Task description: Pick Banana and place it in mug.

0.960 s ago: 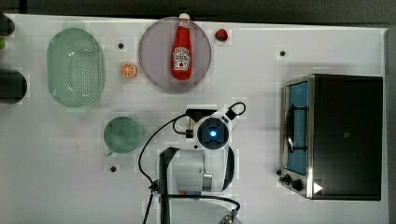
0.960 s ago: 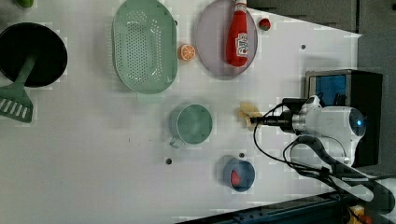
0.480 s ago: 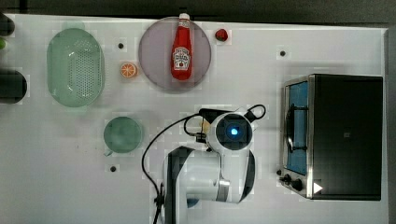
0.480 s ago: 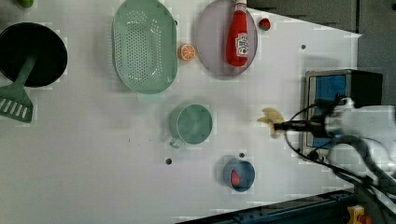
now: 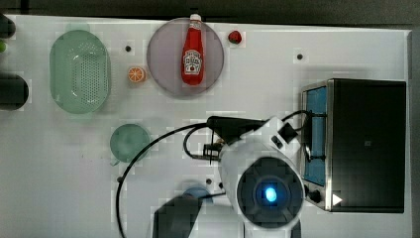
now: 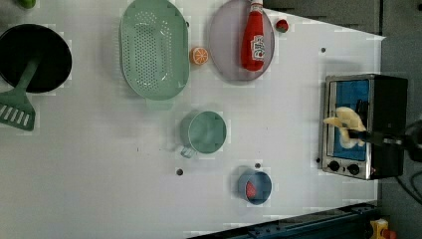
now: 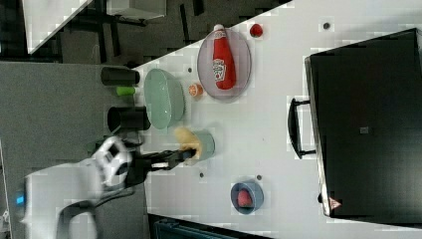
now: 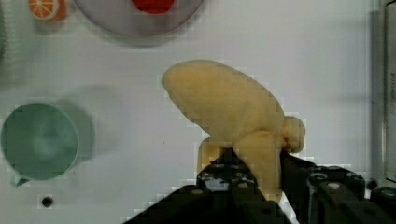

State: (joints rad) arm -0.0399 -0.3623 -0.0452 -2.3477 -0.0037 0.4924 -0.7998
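Observation:
My gripper (image 8: 252,161) is shut on the pale-yellow banana (image 8: 233,109), which bulges out past the black fingers. The banana hangs well above the white table. In the left view the banana (image 6: 345,122) and gripper (image 6: 356,133) appear in front of the toaster oven, far to the right of the pale-green mug (image 6: 204,132). In the right view the banana (image 7: 186,139) overlaps the mug's (image 7: 206,144) left edge. The mug (image 8: 39,140) stands upright and empty, off to one side of the banana. In the top view the arm's white body covers the gripper; the mug (image 5: 130,142) lies to its left.
A purple plate (image 5: 163,64) carries a ketchup bottle (image 5: 192,52). An orange slice (image 5: 136,74) and a green colander (image 5: 79,71) lie beside it. A blue bowl (image 6: 254,186) holds something red. A toaster oven (image 5: 356,144) stands at the top view's right. A black pan (image 6: 32,57) and a spatula sit at the left view's left.
The arm has risen almost straight up with the banana. In the left view the banana went from beside the mug to in front of the oven.

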